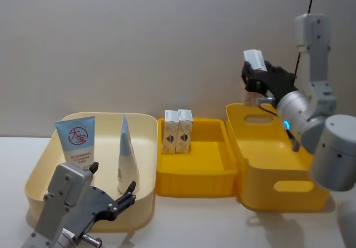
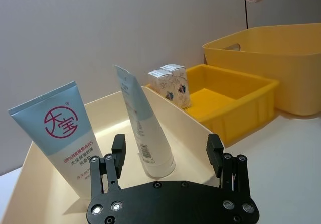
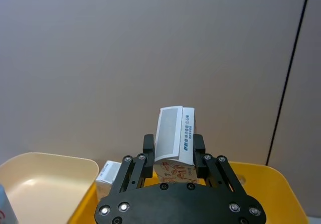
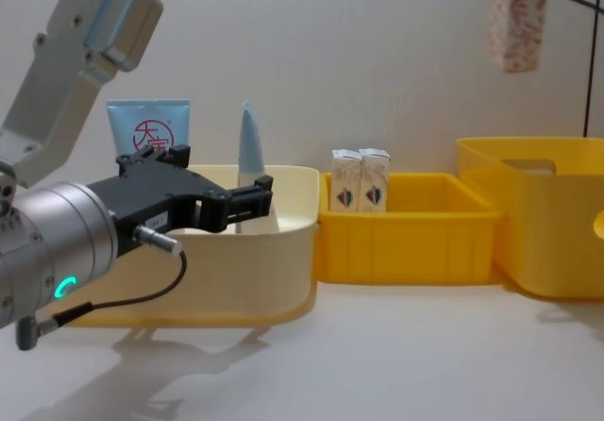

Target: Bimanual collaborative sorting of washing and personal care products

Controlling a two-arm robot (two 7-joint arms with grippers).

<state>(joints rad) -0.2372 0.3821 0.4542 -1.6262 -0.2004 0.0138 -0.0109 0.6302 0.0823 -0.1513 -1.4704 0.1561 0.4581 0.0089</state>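
The right end effector (image 3: 173,152) pinches a small white printed carton (image 1: 253,58) high above the deep yellow plastic bin (image 1: 278,188), probably destined for that bin. The left end effector (image 2: 167,148) hangs spread before two standing white squeeze tubes (image 1: 78,141).

Squeeze tubes (image 2: 60,133) are smooth plastic with a soft sheen; each carton (image 3: 173,138) is matt printed card. Yellow bins (image 1: 194,187) and cream bin (image 1: 146,148) are glossy moulded plastic. The table (image 1: 222,228) is matt white.
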